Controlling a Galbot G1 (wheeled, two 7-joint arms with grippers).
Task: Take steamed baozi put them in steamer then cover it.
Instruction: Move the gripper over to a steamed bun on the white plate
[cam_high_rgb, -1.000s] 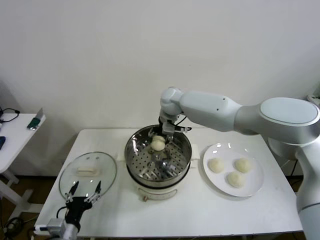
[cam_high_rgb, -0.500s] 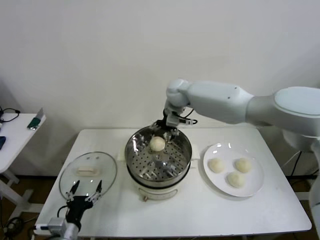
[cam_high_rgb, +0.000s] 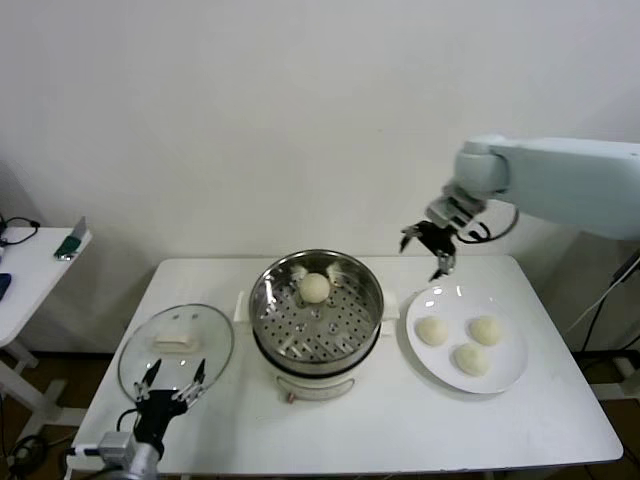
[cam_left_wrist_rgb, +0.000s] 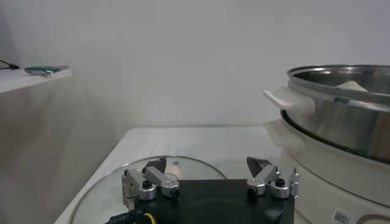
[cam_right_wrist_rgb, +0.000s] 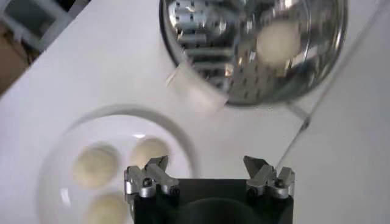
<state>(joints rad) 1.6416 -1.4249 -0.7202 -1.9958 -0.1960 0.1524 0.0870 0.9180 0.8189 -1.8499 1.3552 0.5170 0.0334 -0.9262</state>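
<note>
w/ one baozi (cam_high_rgb: 315, 288) sitting in the steamer (cam_high_rgb: 316, 308), the right gripper (cam_high_rgb: 428, 246) is hanging empty, jaws spread, above the plate (cam_high_rgb: 507, 368) w/ three baozi below it, likely needing to drop & grab one; left gripper (cam_high_rgb: 171, 381) idling wide by the glass cover (cam_high_rgb: 176, 346).

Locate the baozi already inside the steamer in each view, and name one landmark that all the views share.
Head view: baozi on the far side of the perforated tray.
Left wrist view: only its pale top shows above the rim.
Right wrist view: blurred, baozi in the pot.
Shared landmark: the steamer.
</note>
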